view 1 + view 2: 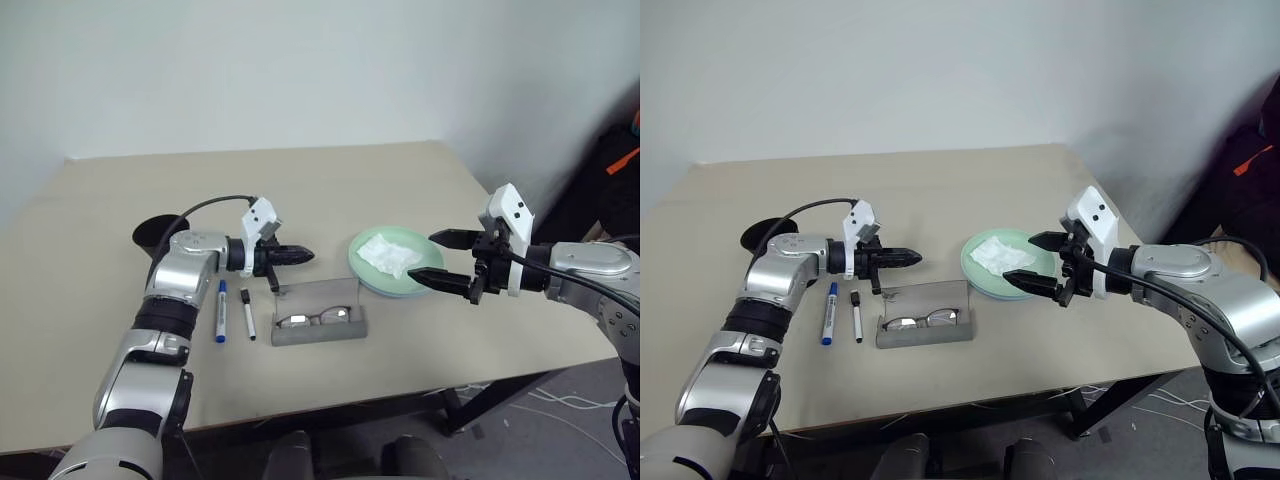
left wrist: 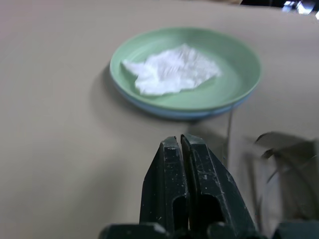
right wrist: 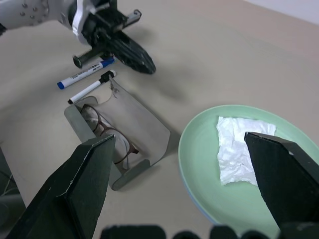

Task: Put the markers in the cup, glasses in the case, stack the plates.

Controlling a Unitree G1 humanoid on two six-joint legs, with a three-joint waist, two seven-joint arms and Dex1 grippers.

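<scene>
The grey case (image 1: 352,327) lies open near the table's front, with the glasses (image 1: 318,318) inside it. My left gripper (image 1: 303,256) hovers just above the raised lid (image 3: 142,119), shut and holding nothing. Left of the case lie two markers, one blue-capped (image 1: 221,310) and one black-capped (image 1: 246,313). The black cup (image 1: 152,235) stands behind my left forearm, partly hidden. The mint green plate (image 1: 364,268) rests on a light blue plate (image 2: 164,110) whose edge shows beneath it. My right gripper (image 1: 425,257) hangs wide open over the plates' right rim.
A crumpled white tissue (image 1: 390,254) lies in the green plate. The table's front edge (image 1: 400,392) runs close below the case. Dark equipment and cables stand off the table to the right (image 1: 615,170).
</scene>
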